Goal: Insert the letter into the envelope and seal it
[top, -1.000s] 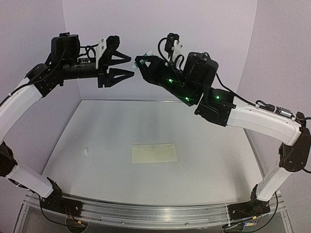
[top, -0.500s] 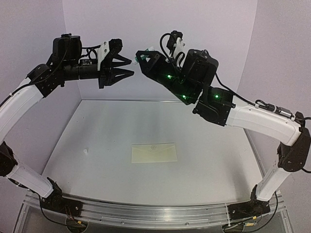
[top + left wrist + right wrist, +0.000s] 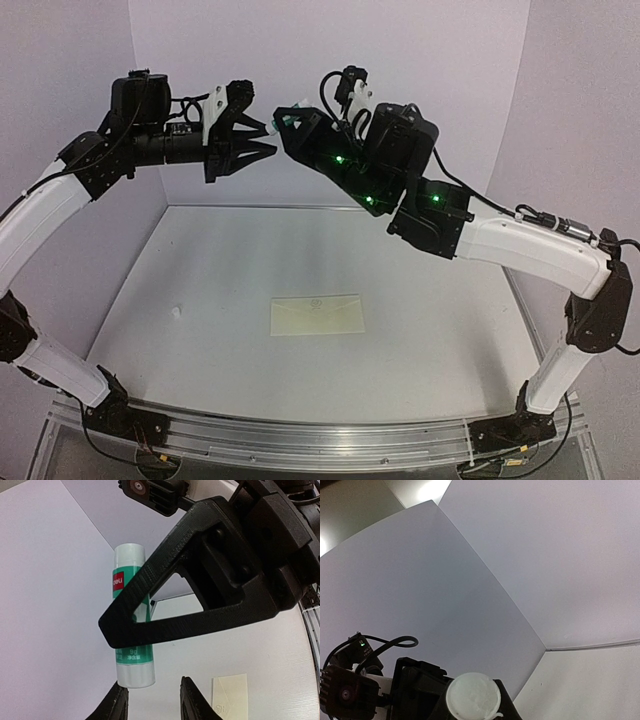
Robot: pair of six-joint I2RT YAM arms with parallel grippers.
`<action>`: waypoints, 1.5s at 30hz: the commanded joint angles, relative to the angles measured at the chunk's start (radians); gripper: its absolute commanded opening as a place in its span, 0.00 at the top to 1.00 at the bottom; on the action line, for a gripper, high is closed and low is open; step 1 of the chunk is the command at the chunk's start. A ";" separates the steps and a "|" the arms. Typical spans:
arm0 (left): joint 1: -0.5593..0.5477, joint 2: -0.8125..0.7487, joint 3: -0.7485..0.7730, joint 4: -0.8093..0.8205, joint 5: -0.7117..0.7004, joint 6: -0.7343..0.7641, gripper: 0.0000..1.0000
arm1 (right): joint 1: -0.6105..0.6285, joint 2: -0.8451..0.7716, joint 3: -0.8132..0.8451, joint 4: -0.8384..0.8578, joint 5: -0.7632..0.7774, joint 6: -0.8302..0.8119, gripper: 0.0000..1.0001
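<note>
We saw soft, even light; the long pale cream paper envelope (image 3: 317, 315) cast barely any shadow on the white tabletop (image 3: 200, 290). The overhead view bowed at its edges. Glare bloomed at 11 o'clock in the right wrist view.

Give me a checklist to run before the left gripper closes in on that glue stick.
1. Glue stick clamped in right gripper: ok.
2. Left gripper open: ok.
3. Stick centred between left fingertips: not ok, it sits nearer one finger.
4. Envelope flat on table, away from both arms: ok.
5. Letter inside envelope: cannot tell, no letter in view.
</note>
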 commanded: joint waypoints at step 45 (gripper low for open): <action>-0.003 0.032 0.058 -0.087 0.600 -0.324 1.00 | -0.031 -0.047 0.026 0.018 -0.917 -0.609 1.00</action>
